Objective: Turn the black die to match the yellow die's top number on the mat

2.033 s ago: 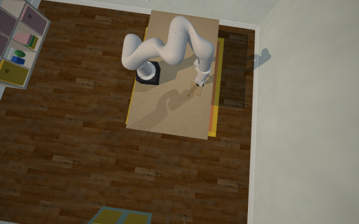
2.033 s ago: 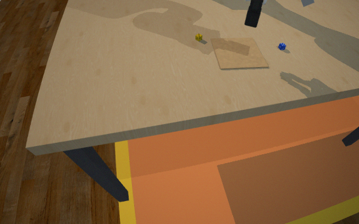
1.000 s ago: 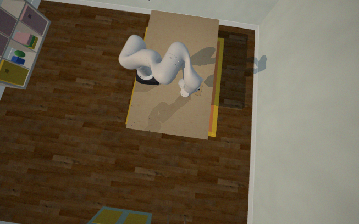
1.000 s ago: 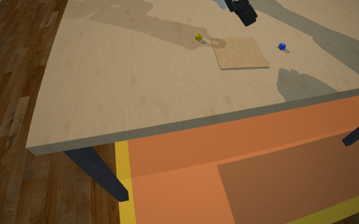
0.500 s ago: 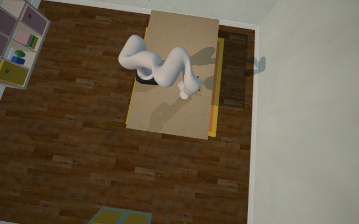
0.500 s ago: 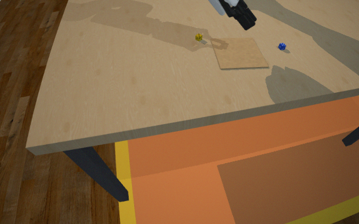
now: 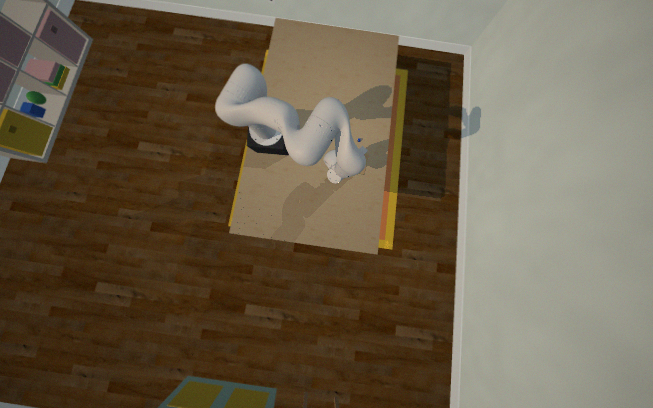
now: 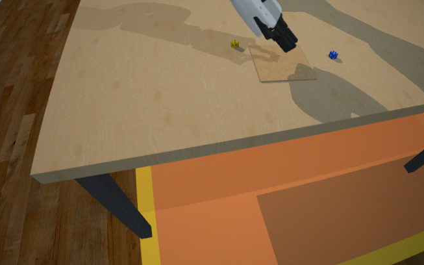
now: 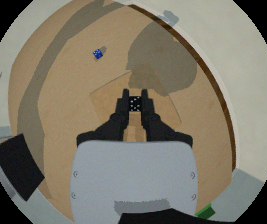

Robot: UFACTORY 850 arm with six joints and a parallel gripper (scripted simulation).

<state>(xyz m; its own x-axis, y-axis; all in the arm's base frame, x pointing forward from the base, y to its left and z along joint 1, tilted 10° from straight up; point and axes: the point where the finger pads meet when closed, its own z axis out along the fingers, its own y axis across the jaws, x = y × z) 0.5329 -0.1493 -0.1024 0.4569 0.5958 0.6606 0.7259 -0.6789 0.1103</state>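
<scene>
In the wrist view my gripper (image 9: 135, 96) is shut on the black die (image 9: 134, 103), held between the fingertips above the tan mat. In the exterior view the gripper (image 8: 287, 47) hangs tilted over the far edge of the mat (image 8: 282, 63); the black die is hard to make out against the black fingers there. The yellow die (image 8: 234, 43) lies on the table just left of the mat. The blue die (image 8: 332, 54) lies to the right of the mat and also shows in the wrist view (image 9: 97, 54).
The arm's base (image 7: 266, 142) stands on the table's left side. The table's near edge (image 8: 239, 141) lies well in front of the mat. A shelf unit (image 7: 14, 76) stands far off on the floor.
</scene>
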